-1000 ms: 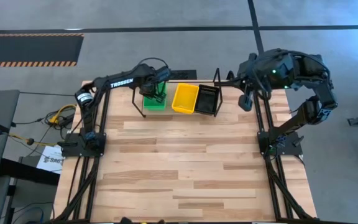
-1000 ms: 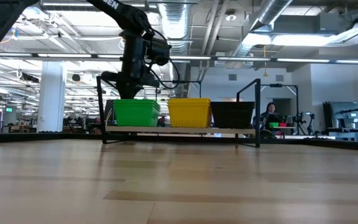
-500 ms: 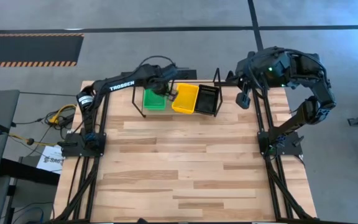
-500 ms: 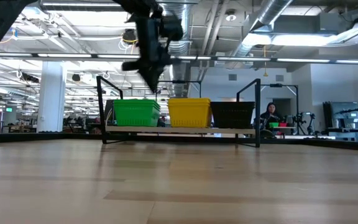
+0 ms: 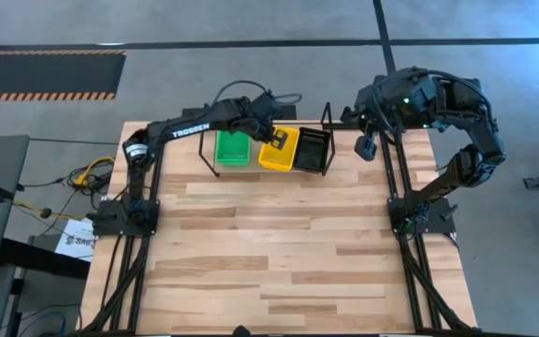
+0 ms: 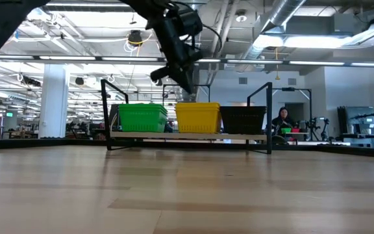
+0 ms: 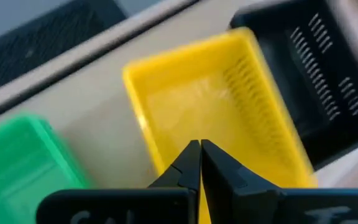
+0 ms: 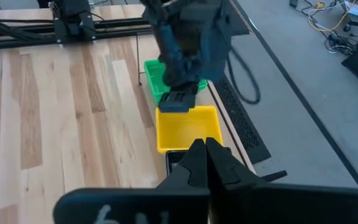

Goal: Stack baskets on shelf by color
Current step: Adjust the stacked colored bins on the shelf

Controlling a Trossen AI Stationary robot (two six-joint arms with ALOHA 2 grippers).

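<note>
Shelf: sitting at upper centre of the high view, carrying green baskets, yellow baskets and black baskets side by side. Left gripper: hovering over the yellow stack, fingers clenched, grasping nothing. Right gripper: waiting at upper right, clenched, empty

You had bright, even light from the ceiling lamps, with only soft shadows on the table. Your left wrist view was blurred by motion, mostly at its edges; the other views were sharp.
</note>
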